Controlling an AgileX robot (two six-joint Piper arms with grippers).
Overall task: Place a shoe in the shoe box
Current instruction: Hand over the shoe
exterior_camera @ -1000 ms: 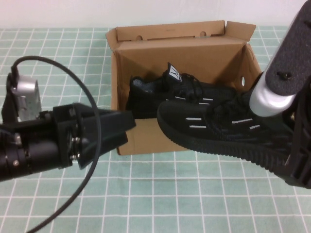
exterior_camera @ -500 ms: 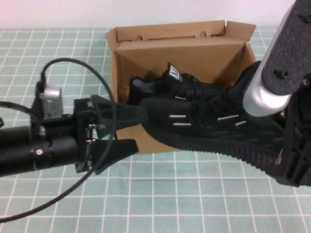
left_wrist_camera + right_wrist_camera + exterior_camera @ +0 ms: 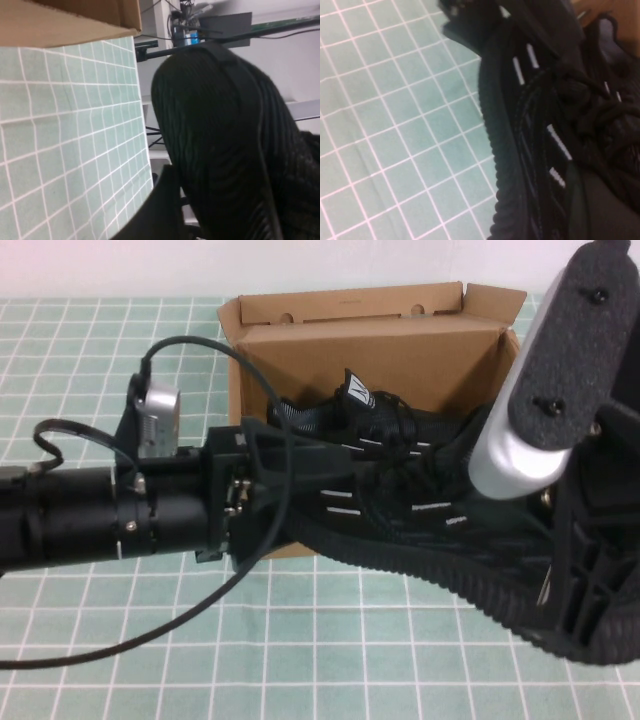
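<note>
A black mesh shoe (image 3: pixel 430 525) with white dashes hangs in the air in front of the brown cardboard shoe box (image 3: pixel 360 340), sole towards me. My right gripper (image 3: pixel 580 195) is shut on its heel end, under the right arm. My left gripper (image 3: pixel 320 495) reaches in from the left and stands open, one finger (image 3: pixel 300 450) above the toe and the other below it. In the left wrist view the ribbed sole (image 3: pixel 220 150) fills the right part of the frame beside one finger (image 3: pixel 160 205). I cannot tell whether the fingers touch the shoe. A second, identical shoe (image 3: pixel 375 405) lies inside the box.
The box stands open at the back of the green checked cloth (image 3: pixel 330 650), its flap lid (image 3: pixel 340 305) raised behind. A black cable (image 3: pixel 215 345) loops from the left wrist camera over the cloth.
My left arm has swung right and its jaws have opened wide around the shoe's toe. My right arm has brought the shoe leftward and lower in front of the box.
</note>
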